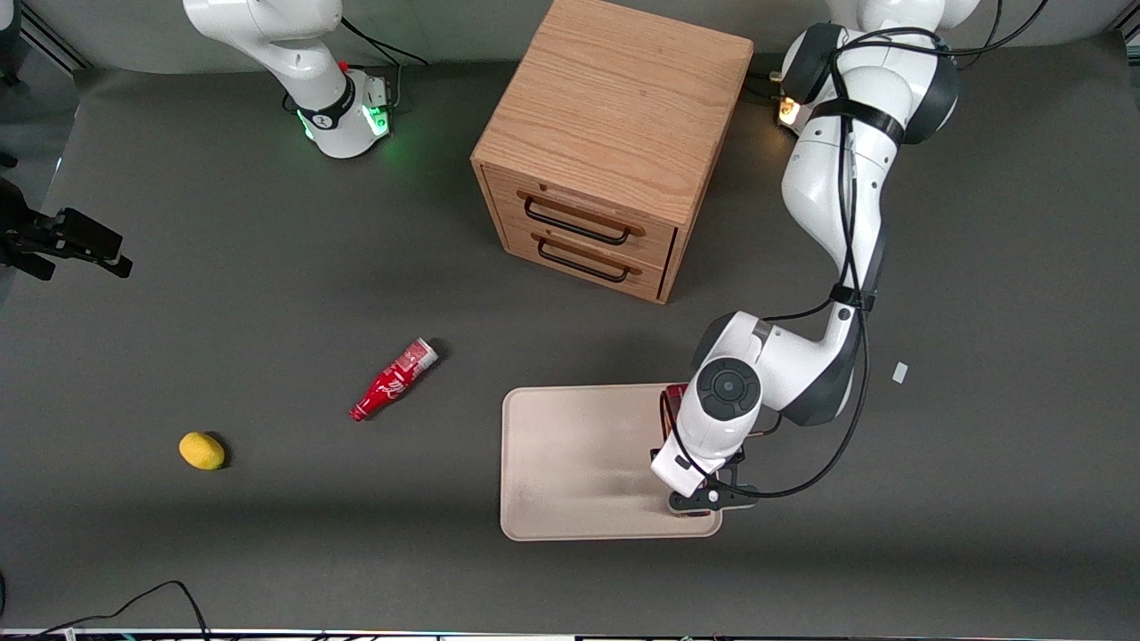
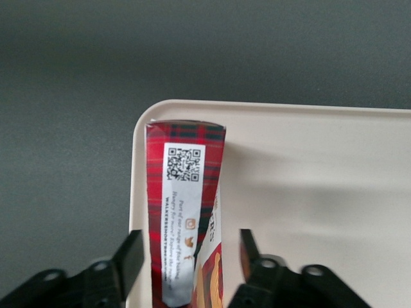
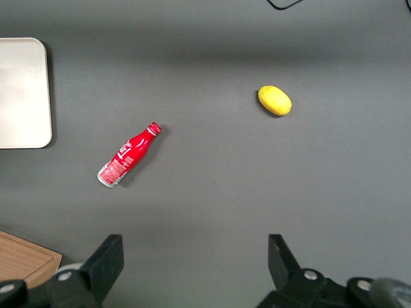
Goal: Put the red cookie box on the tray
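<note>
The claw (image 2: 186, 260) stands open astride the red cookie box (image 2: 183, 205), which lies along the tray (image 2: 308, 179) edge.

Red tartan cookie box (image 2: 186, 212) with white label, beige tray (image 2: 308, 173)

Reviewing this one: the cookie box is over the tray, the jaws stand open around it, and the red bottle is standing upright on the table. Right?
Not quite: the front view shows the red bottle lying on its side. The rest holds: the gripper has its jaws open either side of the red cookie box over the tray.
</note>
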